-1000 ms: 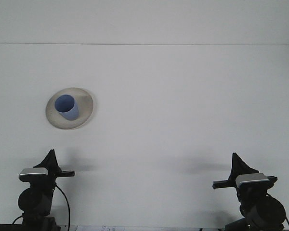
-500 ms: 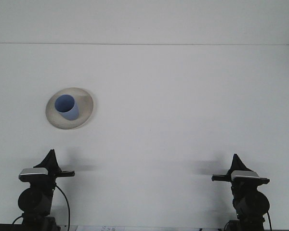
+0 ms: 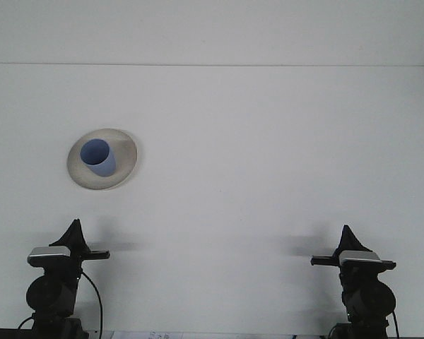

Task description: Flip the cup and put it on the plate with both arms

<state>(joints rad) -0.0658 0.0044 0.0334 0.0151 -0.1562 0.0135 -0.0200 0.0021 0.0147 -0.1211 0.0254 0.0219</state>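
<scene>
A blue cup stands upright, mouth up, on a pale round plate at the left of the white table. My left gripper rests low near the front edge, below the plate and well apart from it. My right gripper rests low at the front right, far from the cup. Neither gripper holds anything, and each shows as a dark pointed tip above a silver-topped body.
The white table stretches back to a seam near the wall. Both arm bases, with cables at the left one, sit at the bottom edge.
The right arm swung back to face straight ahead during the first half second and has held still since. The left arm, cup and plate have not moved.
</scene>
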